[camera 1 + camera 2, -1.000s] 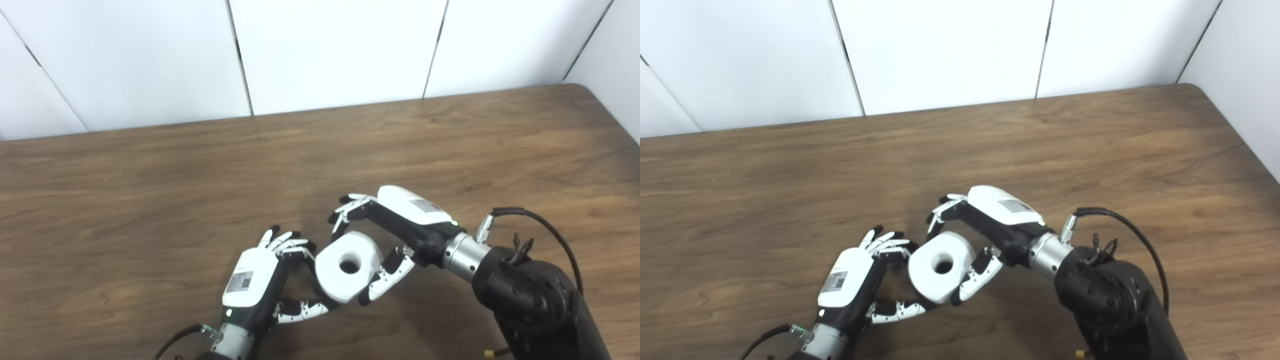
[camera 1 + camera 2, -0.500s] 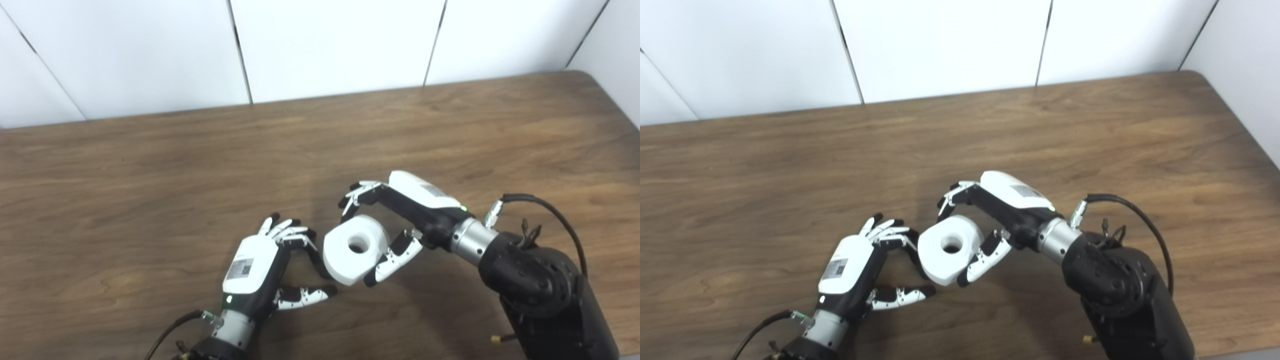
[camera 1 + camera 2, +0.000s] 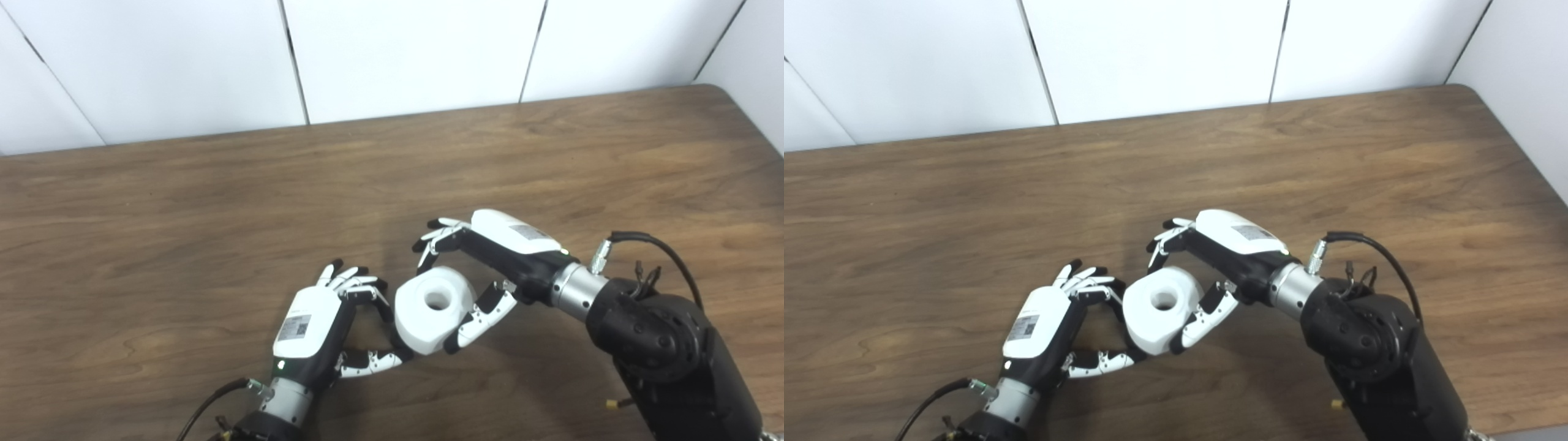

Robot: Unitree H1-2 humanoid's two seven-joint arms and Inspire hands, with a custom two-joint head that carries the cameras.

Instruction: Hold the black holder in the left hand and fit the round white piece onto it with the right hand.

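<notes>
Left hand (image 3: 318, 331) nearest, fingers curled; black holder can't be made out, can't tell grip for sure. Right hand (image 3: 490, 269) beyond, grasping round white piece (image 3: 432, 309) just above table (image 3: 184, 214), near left fingertips. Risk: hole misses hidden holder, piece jams or slips. Piece chunky, smooth, central hole.

Two head-mounted views, side by side, looking steeply down on the wooden table (image 3: 184, 202).
Both face the white wall panels (image 3: 1151, 55) behind; they share both hands at near range, the right eye view shifted slightly.
</notes>
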